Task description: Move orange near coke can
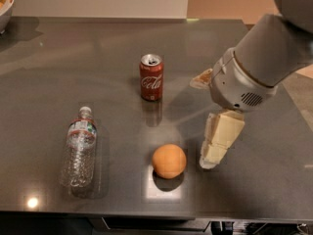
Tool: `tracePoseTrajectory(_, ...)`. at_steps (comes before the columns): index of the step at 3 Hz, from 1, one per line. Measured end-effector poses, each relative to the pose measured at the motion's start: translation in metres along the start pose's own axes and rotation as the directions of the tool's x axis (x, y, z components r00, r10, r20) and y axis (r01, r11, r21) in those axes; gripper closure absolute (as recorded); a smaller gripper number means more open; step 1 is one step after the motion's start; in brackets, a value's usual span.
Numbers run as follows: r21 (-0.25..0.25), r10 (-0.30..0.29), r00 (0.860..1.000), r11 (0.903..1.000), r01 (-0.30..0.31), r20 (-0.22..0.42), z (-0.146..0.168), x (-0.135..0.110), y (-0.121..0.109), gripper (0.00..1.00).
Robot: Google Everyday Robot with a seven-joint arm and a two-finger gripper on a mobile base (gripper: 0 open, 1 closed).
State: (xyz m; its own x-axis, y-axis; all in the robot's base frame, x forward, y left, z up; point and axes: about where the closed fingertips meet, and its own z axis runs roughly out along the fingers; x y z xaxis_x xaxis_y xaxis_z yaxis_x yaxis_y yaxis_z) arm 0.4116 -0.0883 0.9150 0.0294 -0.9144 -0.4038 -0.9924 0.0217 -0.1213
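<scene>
The orange is round and matte and sits on the dark table near the front edge. The coke can stands upright behind it, red with white script and a silver top, roughly a can's height away. My gripper hangs over the table just right of the orange. Its fingers are spread open and hold nothing. One cream finger points down beside the orange without touching it. The other sticks out to the right of the can.
A clear plastic water bottle lies on its side at the front left. The rim of a white bowl shows at the far left corner. The grey table ends just in front of the orange. My arm covers the right side.
</scene>
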Motion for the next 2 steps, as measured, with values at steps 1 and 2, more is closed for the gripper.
tracePoseTrajectory(1, -0.055, -0.039, 0.998, 0.9976, 0.042, 0.047, 0.028, -0.019, 0.012, 0.0)
tracePoseTrajectory(2, -0.099, -0.068, 0.994, 0.9922, 0.076, 0.08, 0.047, -0.029, 0.027, 0.0)
